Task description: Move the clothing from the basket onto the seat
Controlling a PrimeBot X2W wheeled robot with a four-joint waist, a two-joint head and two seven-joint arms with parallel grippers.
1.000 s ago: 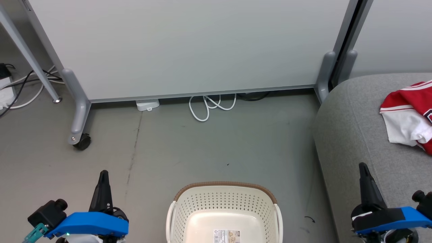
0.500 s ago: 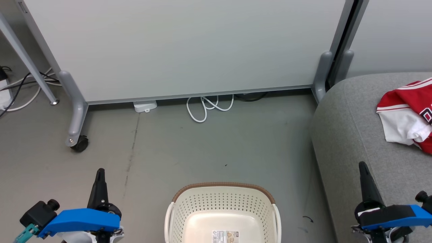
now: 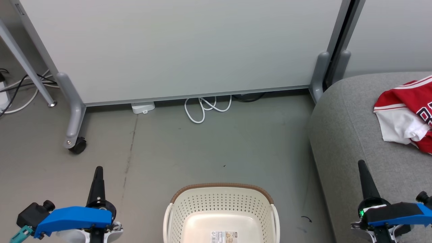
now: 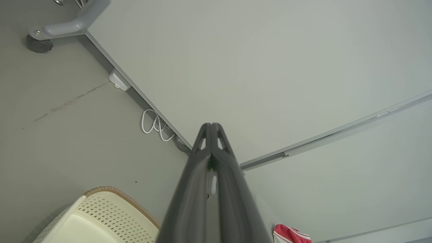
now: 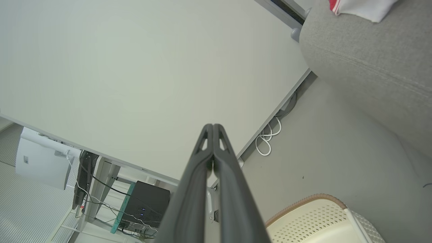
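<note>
A grey floor (image 3: pixel 216 145) is seen before one pale wall panel (image 3: pixel 189 47), with one white cable (image 3: pixel 206 108). One basket (image 3: pixel 221 206) is placed on the floor. One piece of clothing (image 3: pixel 401 108) is laid on the seat (image 3: pixel 351 128). The left gripper (image 3: pixel 98 169) and the right gripper (image 3: pixel 361 164) are closed, and nothing is held.

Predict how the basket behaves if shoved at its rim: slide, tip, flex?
The basket probably slides: what shows of its inside is empty, and it stands on smooth floor. Thin perforated walls suggest light weight and some flex. Tipping seems less likely, given the broad bottom.

Cream basket (image 3: pixel 221 209), brown rim; red-and-white clothing (image 3: pixel 405 113); grey seat (image 3: pixel 347 135)
</note>
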